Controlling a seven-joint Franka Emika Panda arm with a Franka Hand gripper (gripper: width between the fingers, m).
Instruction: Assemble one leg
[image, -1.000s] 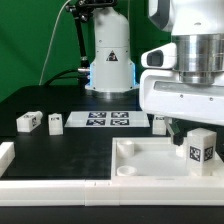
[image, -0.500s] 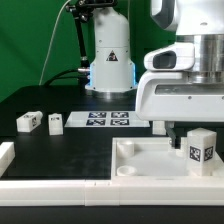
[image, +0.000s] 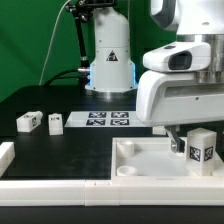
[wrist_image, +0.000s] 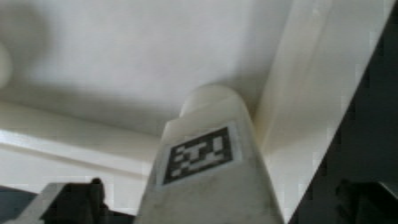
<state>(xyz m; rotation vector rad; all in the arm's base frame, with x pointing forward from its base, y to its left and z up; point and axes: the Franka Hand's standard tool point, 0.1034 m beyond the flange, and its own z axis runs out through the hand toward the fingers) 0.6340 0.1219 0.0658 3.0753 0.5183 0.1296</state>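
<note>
Leg: standing upright in tray part's corner, seemingly seated.
Gripper: hovering beside it; open.
Remaining: three legs lying on worktop.

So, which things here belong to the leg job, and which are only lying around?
In the job:
- the leg, upright in the tray-like part's corner
- the tray-like part
- the claw, beside the leg; its jaws are open

Lying about:
- three spare legs on the table
- the marker board
</note>
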